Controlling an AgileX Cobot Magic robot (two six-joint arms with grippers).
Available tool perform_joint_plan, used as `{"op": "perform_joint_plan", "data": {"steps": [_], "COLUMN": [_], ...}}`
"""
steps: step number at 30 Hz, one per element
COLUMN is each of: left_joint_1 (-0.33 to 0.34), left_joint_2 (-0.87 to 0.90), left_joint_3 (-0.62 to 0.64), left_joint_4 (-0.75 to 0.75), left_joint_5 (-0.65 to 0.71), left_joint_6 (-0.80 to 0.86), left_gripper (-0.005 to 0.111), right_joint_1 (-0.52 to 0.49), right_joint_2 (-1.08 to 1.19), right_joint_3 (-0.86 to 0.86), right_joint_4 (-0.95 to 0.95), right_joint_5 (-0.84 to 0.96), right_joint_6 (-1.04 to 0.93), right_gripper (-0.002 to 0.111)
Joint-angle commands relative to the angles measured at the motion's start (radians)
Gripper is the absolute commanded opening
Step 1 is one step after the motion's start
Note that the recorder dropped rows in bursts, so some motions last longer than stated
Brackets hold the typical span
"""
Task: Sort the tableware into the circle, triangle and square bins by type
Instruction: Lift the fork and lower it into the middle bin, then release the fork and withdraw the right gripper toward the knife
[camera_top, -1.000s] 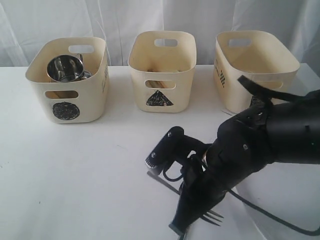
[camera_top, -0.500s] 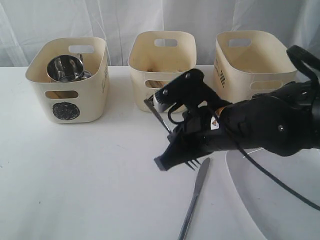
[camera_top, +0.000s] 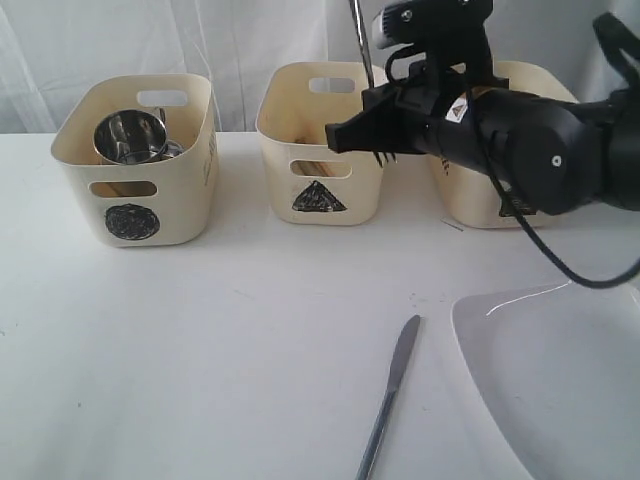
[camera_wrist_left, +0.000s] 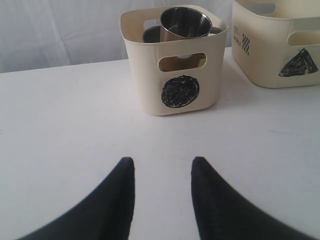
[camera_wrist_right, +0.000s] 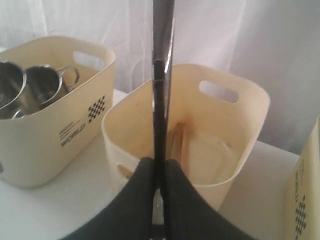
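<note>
My right gripper is shut on the steel fork and holds it in front of the triangle bin, handle up and tines down. In the right wrist view the fork rises from between the shut fingers, with wooden chopsticks lying in the triangle bin beyond. Two steel mugs sit in the circle bin. The steel knife lies on the table beside the large white plate. My left gripper is open over bare table.
The square bin stands at the back right, mostly hidden behind my right arm, its mark partly covered. A white curtain hangs behind the bins. The left wrist view faces the circle bin and part of the triangle bin.
My right gripper rose from the table's front with the fork and swung back toward the triangle bin. The knife, hidden under the arm before, now shows. The left arm is out of the exterior view.
</note>
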Motion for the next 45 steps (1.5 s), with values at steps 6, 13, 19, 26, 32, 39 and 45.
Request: {"op": "perform_joint_plan", "data": {"steps": [6,13,19,26,32,39,45], "left_joint_1": [0.001,0.001,0.001,0.001,0.001,0.001,0.001], "left_joint_2": [-0.005,-0.005,-0.005,-0.005,-0.005,-0.005,-0.005], "left_joint_3": [0.003,0.003,0.003,0.003,0.003,0.003,0.003], "left_joint_4": [-0.003,-0.003,-0.003,-0.003,-0.003,-0.003,-0.003], "left_joint_5": [-0.006,-0.006,-0.006,-0.006,-0.006,-0.006,-0.006], "left_joint_6": [-0.001,-0.001,-0.001,-0.001,-0.001,-0.001,-0.001], "left_gripper": [0.042,0.042,0.042,0.042,0.042,0.042,0.042], "right_joint_1": [-0.027,-0.030,-0.063,-0.085,-0.085,-0.085,-0.081], "right_joint_2": [0.209,0.358,0.465,0.627,0.715,0.720,0.695], "right_joint_3": [-0.202,-0.383,-0.518,-0.725,-0.857,-0.864,-0.860], "right_joint_4": [0.010,0.010,0.010,0.008,0.009,0.009,0.009], "right_joint_5": [-0.055,-0.063,-0.046,0.059,0.145,0.159,0.182], "right_joint_6": [0.004,0.002,0.004,0.013,0.013,0.013,0.029], "right_gripper": [0.000,0.000,0.000,0.000,0.000,0.028,0.031]}}
